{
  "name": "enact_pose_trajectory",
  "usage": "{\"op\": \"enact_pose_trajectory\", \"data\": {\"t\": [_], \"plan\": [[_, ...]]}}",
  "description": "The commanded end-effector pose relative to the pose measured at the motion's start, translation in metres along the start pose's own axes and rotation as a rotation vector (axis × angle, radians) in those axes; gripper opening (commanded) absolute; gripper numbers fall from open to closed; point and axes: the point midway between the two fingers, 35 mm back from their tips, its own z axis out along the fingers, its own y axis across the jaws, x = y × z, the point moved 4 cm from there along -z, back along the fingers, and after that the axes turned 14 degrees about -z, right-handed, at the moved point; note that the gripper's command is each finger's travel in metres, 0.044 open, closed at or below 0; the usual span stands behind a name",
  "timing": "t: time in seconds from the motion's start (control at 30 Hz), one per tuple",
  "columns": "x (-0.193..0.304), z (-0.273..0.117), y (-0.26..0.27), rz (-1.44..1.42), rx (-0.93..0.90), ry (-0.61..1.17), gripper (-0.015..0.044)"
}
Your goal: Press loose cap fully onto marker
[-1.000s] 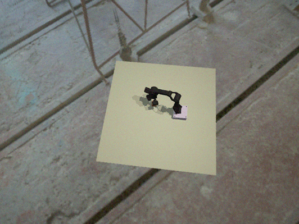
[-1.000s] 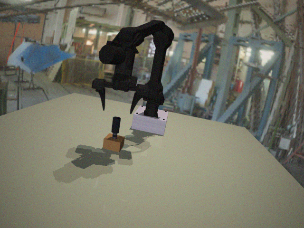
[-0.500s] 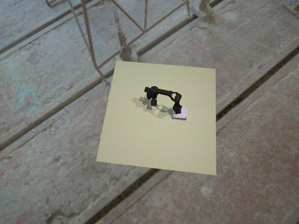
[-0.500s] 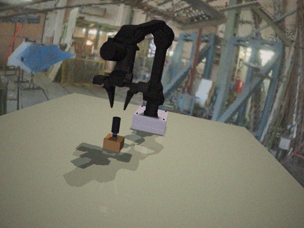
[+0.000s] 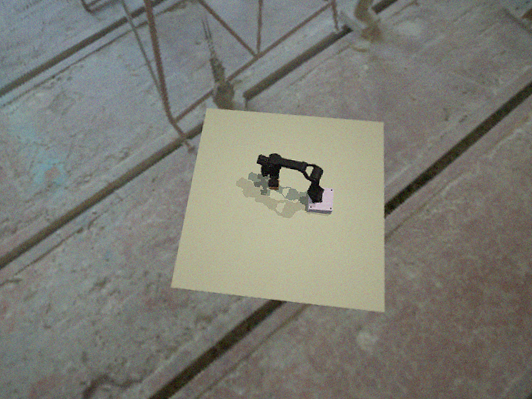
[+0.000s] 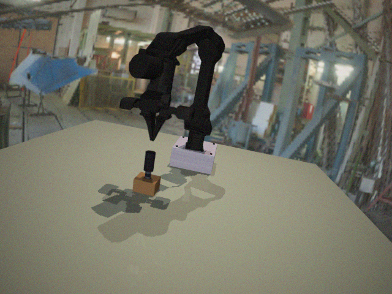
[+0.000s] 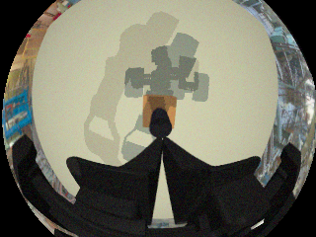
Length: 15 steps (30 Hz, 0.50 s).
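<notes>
The orange-brown holder block [image 6: 145, 185] [image 7: 170, 105] stands on the table. The marker [image 6: 147, 174] stands upright in it, with only a short bit of it showing. The dark cap [image 6: 149, 160] [image 7: 160, 123] sits upright on top of the marker; whether it is fully clicked on, I cannot tell. A short narrower length shows between cap and block. My gripper [image 6: 152, 139] [image 7: 162, 141] is shut and empty, its fingertips together a little above the cap, not touching it. In the top view the block [image 5: 273, 186] is small and mostly hidden under the arm.
The arm's pale lilac base box [image 5: 325, 205] [image 6: 192, 158] stands on the table behind and to the right of the block in the exterior view. The pale yellow table top [image 5: 247, 256] [image 6: 269, 237] carries the arm's shadows around the block.
</notes>
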Motion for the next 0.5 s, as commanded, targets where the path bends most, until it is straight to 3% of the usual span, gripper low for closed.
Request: {"op": "enact_pose_trajectory", "data": {"t": [0.0,0.47], "plan": [[0.0,0.001,0.0,0.007,-0.001,-0.003,0.0],[-0.001,0.019,0.0,0.007,-0.001,-0.003,0.0]]}}
